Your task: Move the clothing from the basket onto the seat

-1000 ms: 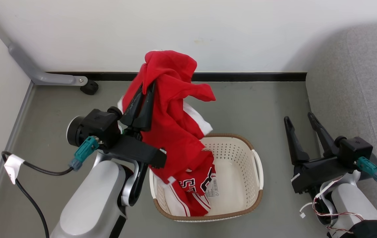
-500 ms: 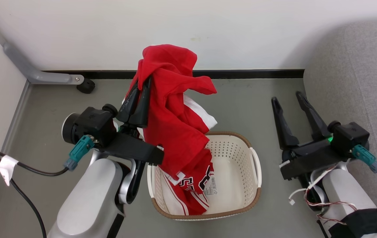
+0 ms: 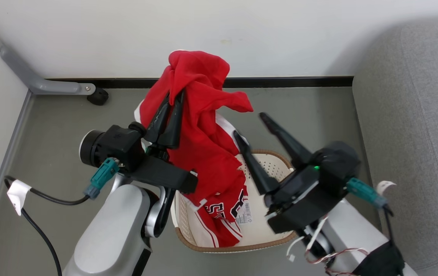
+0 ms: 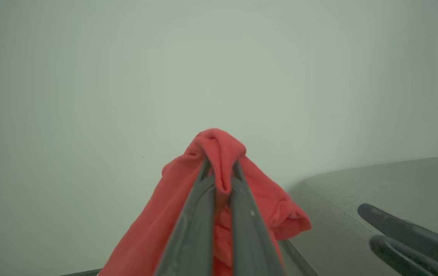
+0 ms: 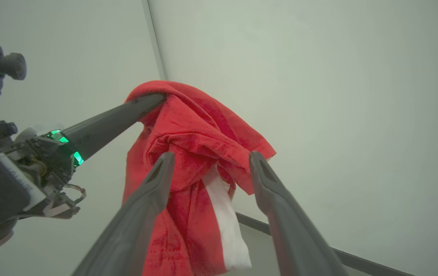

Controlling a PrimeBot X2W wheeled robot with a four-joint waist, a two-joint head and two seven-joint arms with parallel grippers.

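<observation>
My left gripper (image 3: pixel 177 95) is shut on a bright red garment with white trim (image 3: pixel 203 145), held up above the basket's left end; the cloth drapes down into the basket. In the left wrist view the gripper (image 4: pixel 221 168) pinches a red fold (image 4: pixel 219 143). A second red garment with block lettering (image 3: pixel 223 216) lies in the cream basket with a brown rim (image 3: pixel 242 249). My right gripper (image 3: pixel 249 124) stands open over the basket, fingers pointing at the hanging cloth; in the right wrist view its fingers (image 5: pixel 212 155) flank the red cloth (image 5: pixel 200 115). The grey seat (image 3: pixel 414 115) lies at the right.
A white wall with a black baseboard (image 3: pixel 288 81) runs behind the basket. A grey metal leg with a black caster (image 3: pixel 98 97) stands at the back left. A black cable (image 3: pixel 31 224) hangs from my left wrist camera above the grey floor at the left.
My right arm has swung left from beside the seat to above the basket, up to the hanging garment. The left gripper still holds the garment up in much the same place.
</observation>
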